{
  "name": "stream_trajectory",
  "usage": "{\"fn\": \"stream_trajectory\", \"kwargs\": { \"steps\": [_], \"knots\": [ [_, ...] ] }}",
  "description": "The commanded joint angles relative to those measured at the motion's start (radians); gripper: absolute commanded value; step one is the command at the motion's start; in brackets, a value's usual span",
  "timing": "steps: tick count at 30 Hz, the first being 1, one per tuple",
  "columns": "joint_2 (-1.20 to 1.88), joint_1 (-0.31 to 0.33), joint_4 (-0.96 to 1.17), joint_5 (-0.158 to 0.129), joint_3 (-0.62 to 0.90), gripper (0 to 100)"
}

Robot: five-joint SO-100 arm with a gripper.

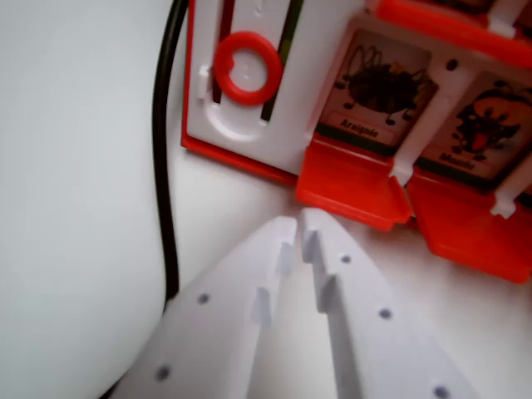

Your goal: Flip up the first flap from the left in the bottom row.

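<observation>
A red and white game board [249, 133] lies at the top of the wrist view. Its nearest red flap [345, 187] lies flat in front of a spider card [378, 87] labelled "Araignée". A second red flap [470, 229] lies flat to the right, below another insect card [486, 125]. My white gripper [298, 226] comes up from the bottom edge, its fingers pressed together with nothing between them. The tips sit just short of the first flap's near left corner; whether they touch it is not clear.
A red ring slider [247, 66] sits in a slot on the board's white left panel. A black cable [162, 166] runs down along the board's left side. The white tabletop [75, 208] spreads out to the left.
</observation>
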Motion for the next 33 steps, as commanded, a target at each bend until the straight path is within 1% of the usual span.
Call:
{"fn": "stream_trajectory", "kwargs": {
  "steps": [1,11,16,18,21,25,33],
  "knots": [
    [0.029,-0.003,-0.003,0.005,-0.041,0],
    [-0.066,0.006,-0.008,0.029,-0.118,0],
    [-0.107,0.014,-0.021,0.029,-0.167,0],
    [-0.115,0.018,-0.023,0.043,-0.196,0],
    [-0.126,0.028,-0.020,0.054,-0.244,0],
    [-0.140,0.046,-0.008,0.055,-0.293,0],
    [-0.138,0.063,-0.002,0.051,-0.316,0]
  ]
}}
